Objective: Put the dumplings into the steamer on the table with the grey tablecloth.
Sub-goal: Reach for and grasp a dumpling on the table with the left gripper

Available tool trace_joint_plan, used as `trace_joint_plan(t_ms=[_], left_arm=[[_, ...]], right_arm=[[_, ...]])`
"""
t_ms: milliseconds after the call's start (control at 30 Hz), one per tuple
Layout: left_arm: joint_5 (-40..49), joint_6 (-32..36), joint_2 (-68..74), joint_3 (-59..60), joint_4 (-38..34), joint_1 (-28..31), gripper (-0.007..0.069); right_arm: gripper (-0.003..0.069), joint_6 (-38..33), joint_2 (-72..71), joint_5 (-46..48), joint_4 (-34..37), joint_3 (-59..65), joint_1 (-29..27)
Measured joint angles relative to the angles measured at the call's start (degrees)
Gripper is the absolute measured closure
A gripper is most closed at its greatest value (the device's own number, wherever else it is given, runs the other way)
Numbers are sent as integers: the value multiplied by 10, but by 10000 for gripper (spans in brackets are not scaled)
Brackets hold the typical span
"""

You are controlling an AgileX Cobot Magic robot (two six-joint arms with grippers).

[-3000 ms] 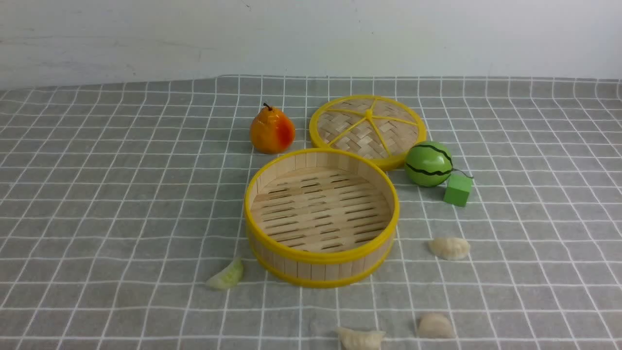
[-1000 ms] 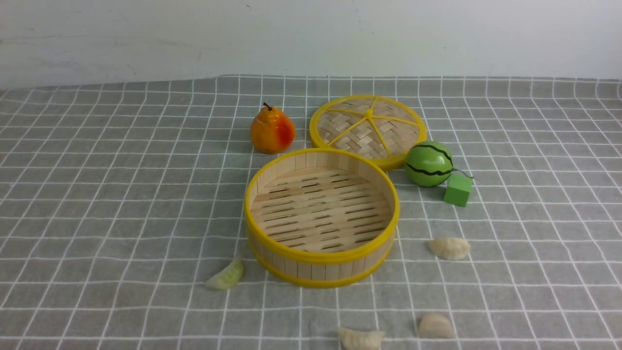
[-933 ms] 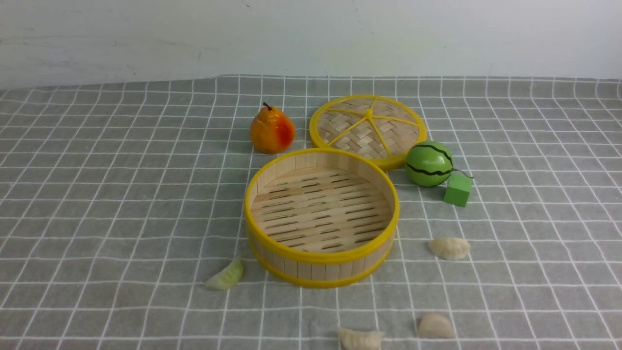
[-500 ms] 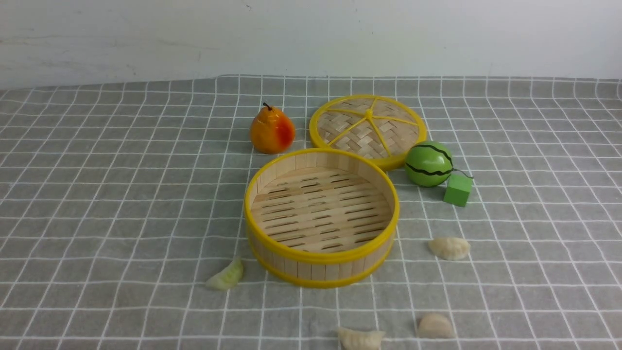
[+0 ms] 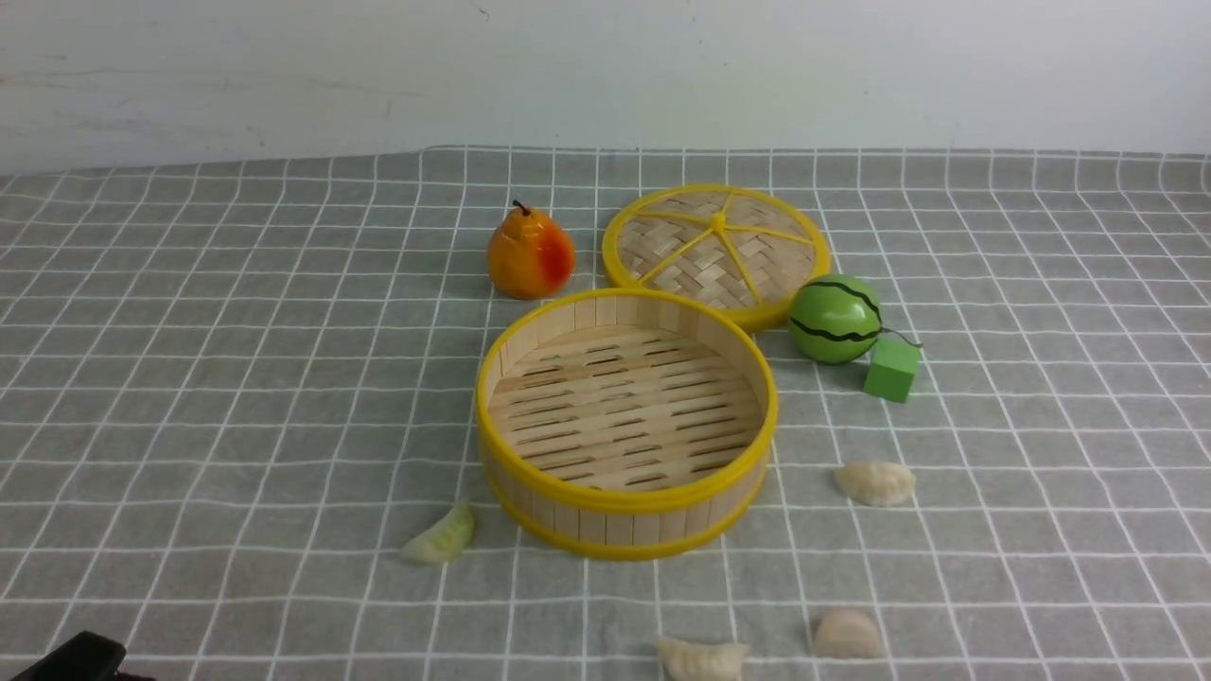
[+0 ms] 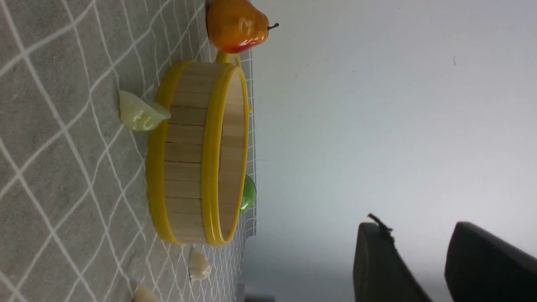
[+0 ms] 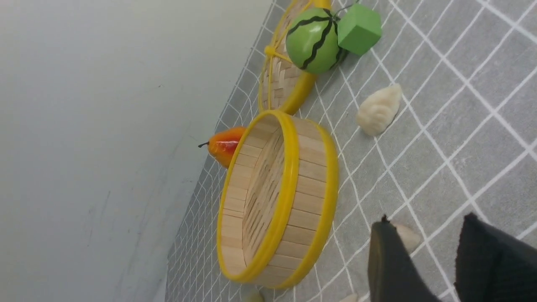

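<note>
The empty bamboo steamer (image 5: 624, 499) stands mid-table on the grey grid tablecloth (image 5: 189, 378). Around it lie the dumplings: a pale green one (image 5: 438, 537) at its front left, a cream one (image 5: 874, 482) at its right, and two cream ones (image 5: 849, 634) (image 5: 702, 659) near the front edge. My left gripper (image 6: 415, 226) is open and empty, up in the air, with the steamer (image 6: 197, 151) and the green dumpling (image 6: 140, 115) ahead of it. My right gripper (image 7: 428, 220) is open and empty above the cloth; one finger partly hides a cream dumpling (image 7: 406, 237).
The woven yellow-rimmed lid (image 5: 716, 248) lies behind the steamer. An orange pear (image 5: 530, 253) stands at the back left of the steamer. A green watermelon ball (image 5: 834, 319) and a green cube (image 5: 891, 369) are at its right. A dark part of my left arm (image 5: 71, 657) shows at the bottom-left corner.
A dark part of my left arm has come into the front view's bottom-left corner. Nothing on the table has moved.
</note>
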Motion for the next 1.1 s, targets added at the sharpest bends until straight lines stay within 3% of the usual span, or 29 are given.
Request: trace_joint_plan(t_ms=[133,267,367,467,500,533,700,733,833,967,1100], left_arm=[[13,51,0,-6,2,0,387],[28,156,0,-46,21,0,396],[61,233,39,-115,70,0,482],[136,280,142,-202,180,0,631],[142,280,149,-208,180,0,631],[203,294,218,-266,261,0,638],[344,301,357,-388,397,0,638],[394,301,406,-431,452,-7,638],[446,290,478,-486,516,-45,638],[465,248,590,-539,596,-142,638],[468,208,683,-572,642,-196,598]], right_arm=[[419,-30,0,0,0,0,0],[437,-95,0,1,0,-7,0],[530,-169,15,0,0,-47,0],[659,-237,90,1,-9,-109,0],[666,-242,96,2,-10,-118,0],[678,-281,150,14,-20,-159,0],[678,-382,295,104,-56,-277,0],[678,-433,353,176,-73,-328,0],[678,-480,438,265,-96,-398,14],[676,-508,535,336,-118,-458,89],[674,-510,583,354,-159,-474,186]])
